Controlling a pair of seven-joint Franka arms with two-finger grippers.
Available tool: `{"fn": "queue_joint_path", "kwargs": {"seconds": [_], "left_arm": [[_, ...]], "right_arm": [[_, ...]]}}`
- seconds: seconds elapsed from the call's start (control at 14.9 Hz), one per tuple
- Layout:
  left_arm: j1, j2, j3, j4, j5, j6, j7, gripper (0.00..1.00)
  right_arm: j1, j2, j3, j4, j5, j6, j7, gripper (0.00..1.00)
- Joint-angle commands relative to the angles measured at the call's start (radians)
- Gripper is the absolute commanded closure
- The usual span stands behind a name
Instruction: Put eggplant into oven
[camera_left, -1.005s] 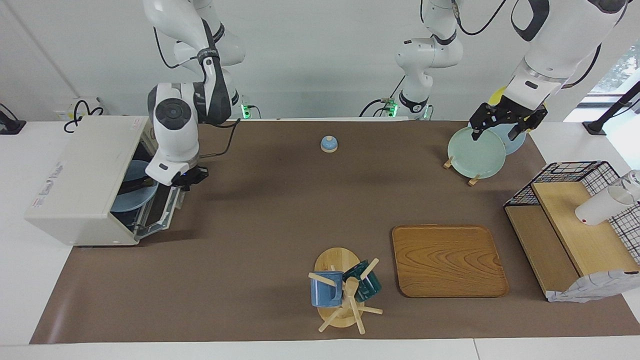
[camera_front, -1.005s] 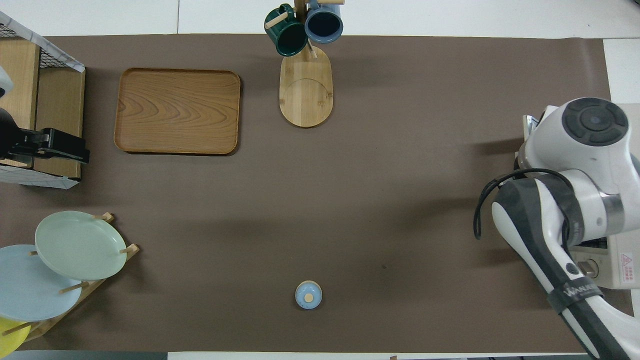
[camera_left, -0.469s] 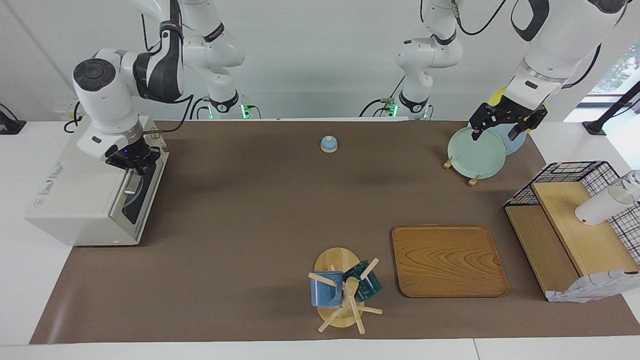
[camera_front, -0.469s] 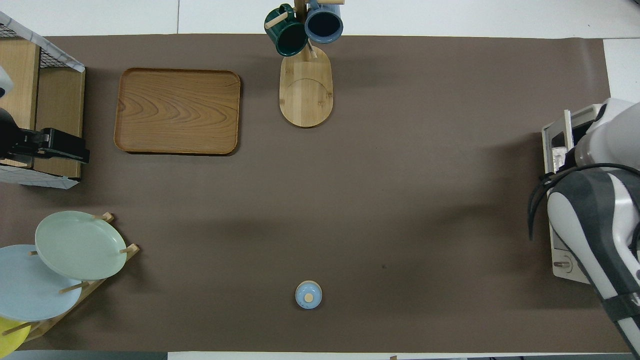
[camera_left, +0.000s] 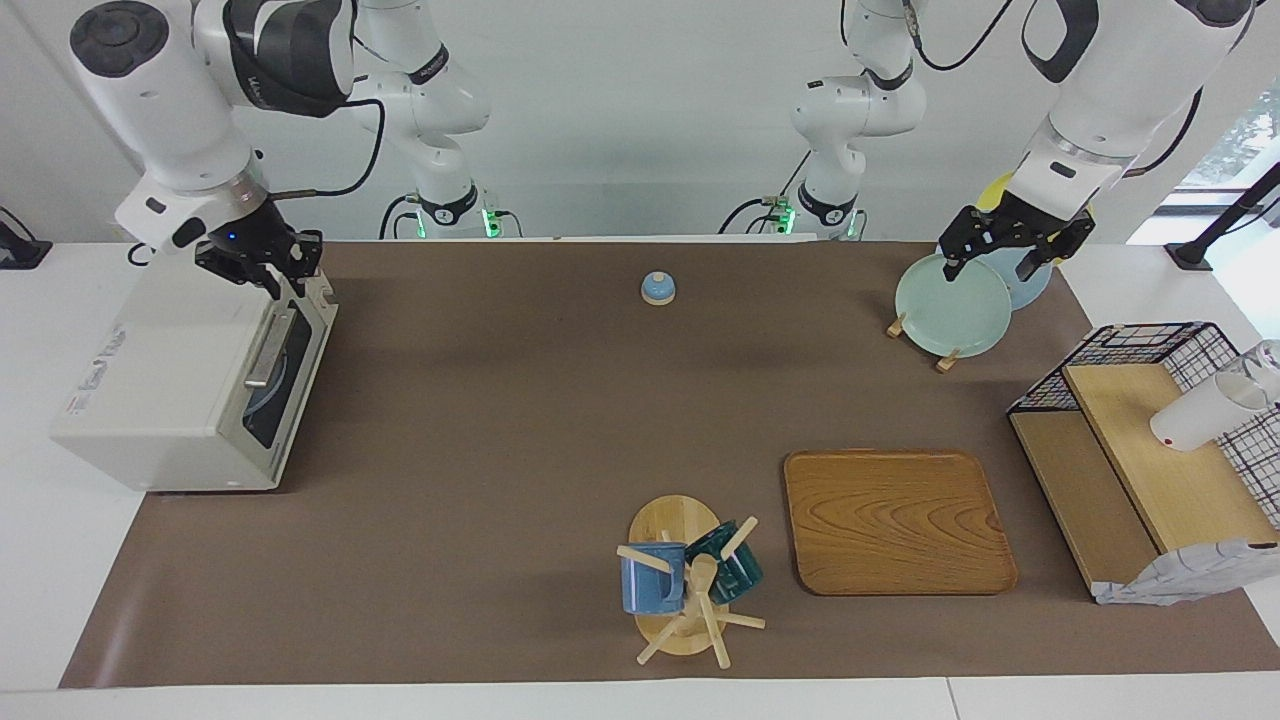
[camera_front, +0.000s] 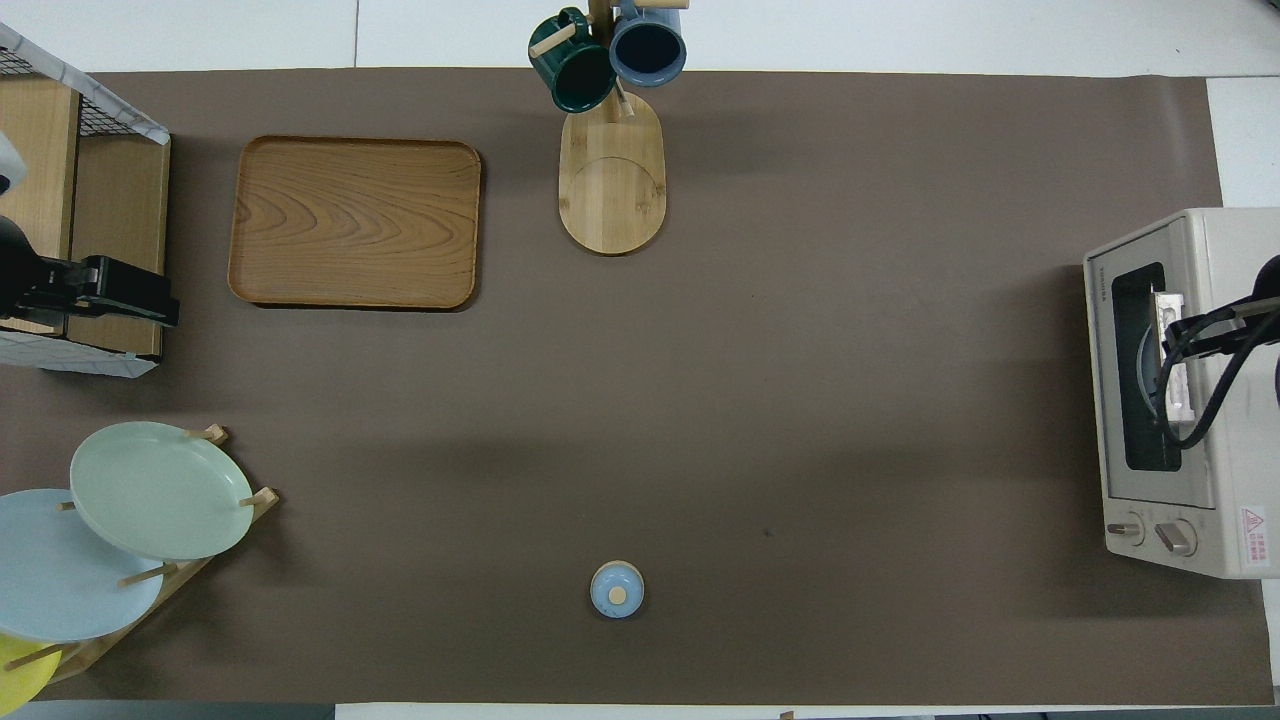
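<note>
The off-white oven (camera_left: 170, 380) (camera_front: 1225, 250) stands at the right arm's end of the table with its dark glass door (camera_front: 1140, 370) closed. A pale blue plate shows dimly through the glass. The eggplant is hidden from both views. My right gripper (camera_left: 258, 265) hangs open just above the oven's top, at the corner nearer the robots, holding nothing. My left gripper (camera_left: 1003, 255) waits open by the wire-and-wood shelf (camera_left: 945, 360), also holding nothing.
Green, blue and yellow plates (camera_front: 160, 490) stand in the rack. A small blue lid (camera_front: 617, 589) lies near the robots. A wooden tray (camera_front: 355, 222), a mug tree with two mugs (camera_front: 610, 60) and a wire-and-wood shelf (camera_left: 1150, 470) lie farther out.
The oven door, open a second ago, has swung shut under my right gripper. That gripper then rose clear above the oven and opened. The left arm has not moved.
</note>
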Motion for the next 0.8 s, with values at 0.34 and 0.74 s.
{"fn": "queue_joint_path", "kwargs": {"seconds": [0.34, 0.74], "left_arm": [[0.015, -0.013, -0.011, -0.006, 0.015, -0.011, 0.009, 0.00], [0.015, -0.013, -0.011, -0.006, 0.015, -0.011, 0.009, 0.00]], "right_arm": [[0.003, 0.031, -0.007, 0.068, 0.093, -0.055, 0.115, 0.00], [-0.008, 0.060, -0.002, 0.115, 0.090, -0.067, 0.142, 0.00]]}}
